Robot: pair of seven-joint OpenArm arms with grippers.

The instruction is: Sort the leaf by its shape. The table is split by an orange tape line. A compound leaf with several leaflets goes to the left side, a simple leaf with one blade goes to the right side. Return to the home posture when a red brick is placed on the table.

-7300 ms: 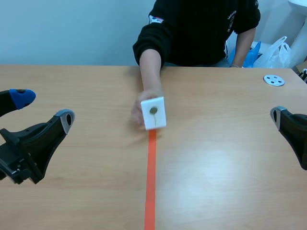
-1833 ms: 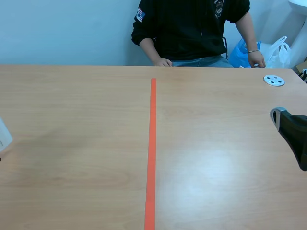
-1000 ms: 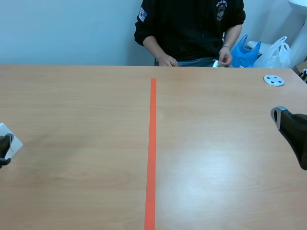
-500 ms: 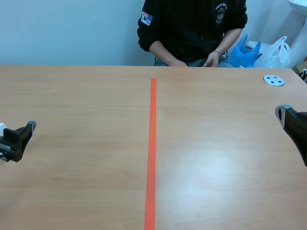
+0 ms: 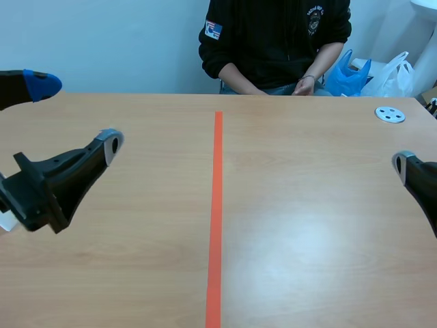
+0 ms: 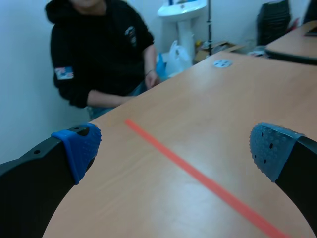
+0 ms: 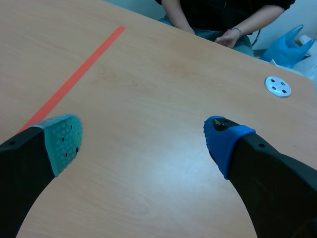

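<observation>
Both grippers empty, leaf barely in sight

The left gripper point(image 5: 76, 111) hangs above the left half of the bench point(image 5: 307, 225), fingers spread wide with nothing between them; the right gripper point(image 7: 143, 141) gapes empty too. Only a white sliver point(image 5: 4, 222) shows under the left arm, well left of the orange tape line point(image 5: 216, 205). It may be the leaf's card, already sorted there. Its long axis and heading cannot be told. No red brick is out, so homing seems not yet due.
</observation>
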